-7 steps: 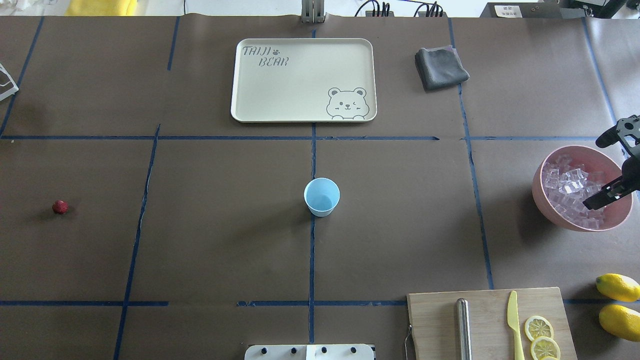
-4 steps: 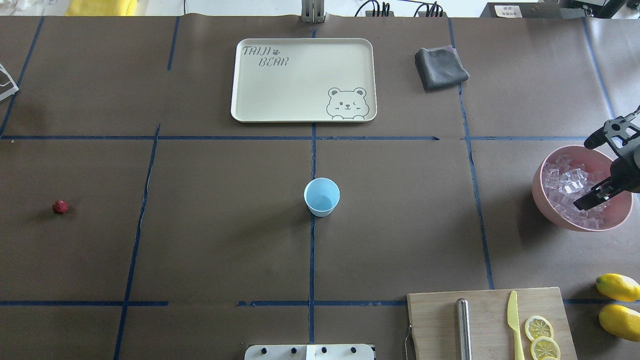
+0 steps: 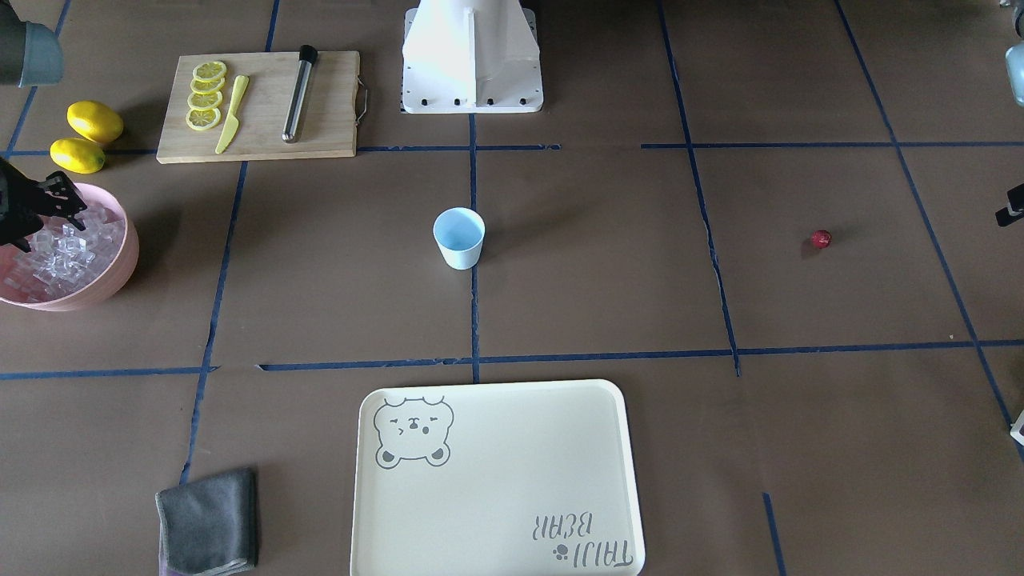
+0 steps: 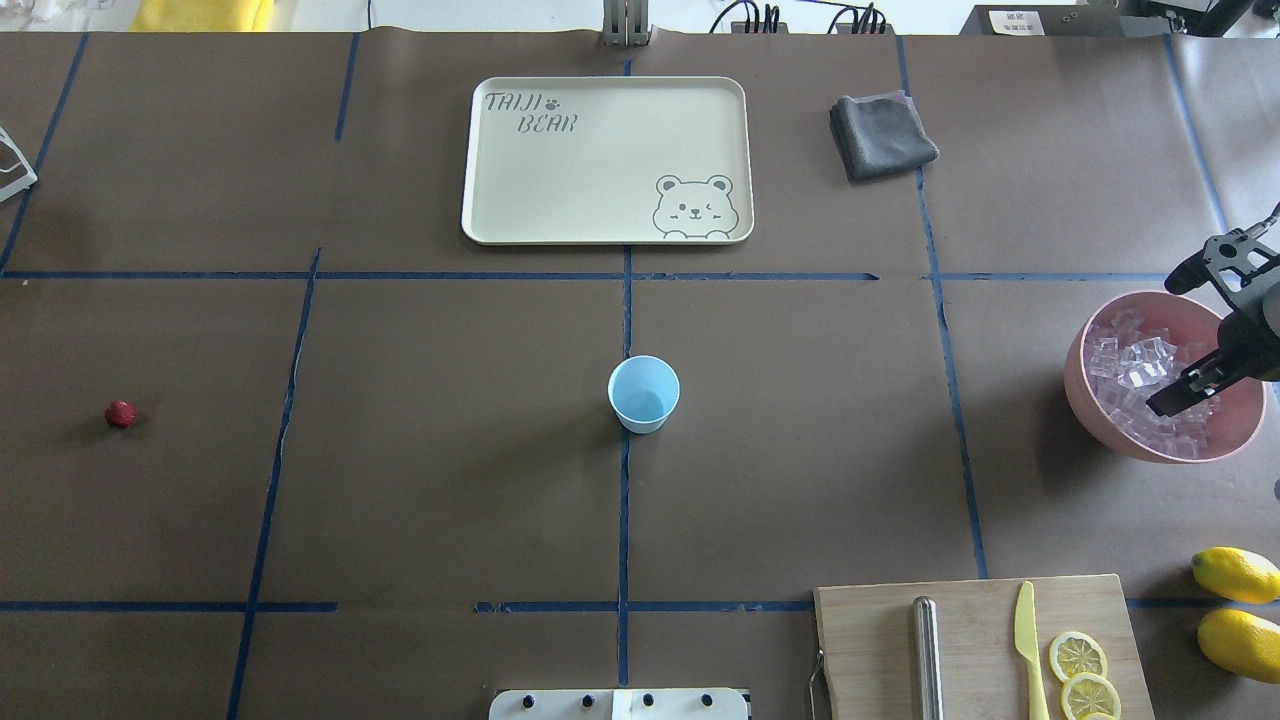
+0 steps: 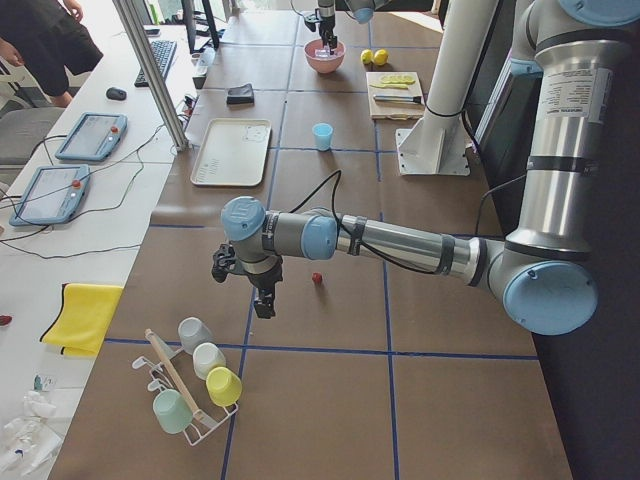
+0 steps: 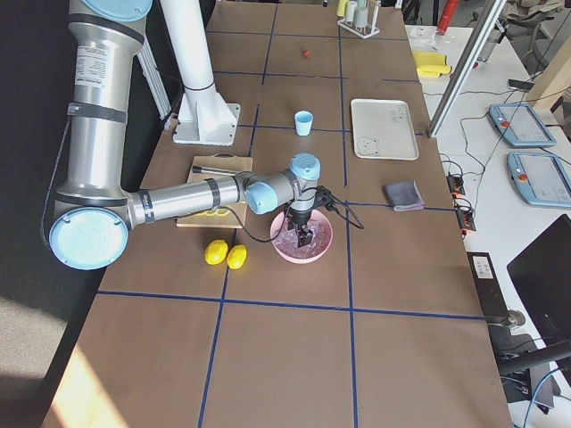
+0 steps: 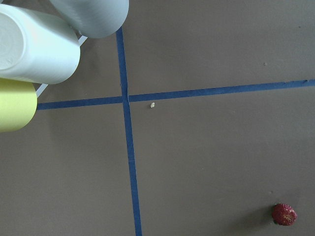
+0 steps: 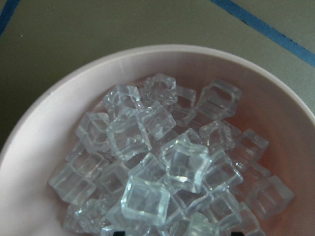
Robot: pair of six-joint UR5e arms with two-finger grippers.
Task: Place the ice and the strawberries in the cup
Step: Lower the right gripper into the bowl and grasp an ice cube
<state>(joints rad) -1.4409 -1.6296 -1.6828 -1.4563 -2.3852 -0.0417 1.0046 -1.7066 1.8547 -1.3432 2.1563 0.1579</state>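
Right hand (image 4: 1160, 347) spread wide, edged further over ice (image 4: 1130, 365) in pink bowl (image 4: 1085, 400); left hand (image 5: 243, 285): wide open, still above the table.

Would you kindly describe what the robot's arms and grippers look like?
Both arms are silver tubes with grey joints and light-blue round caps. The left arm and the right arm each carry a loose black cable and a white printed label. The left gripper and right gripper are black, with slim fingers.
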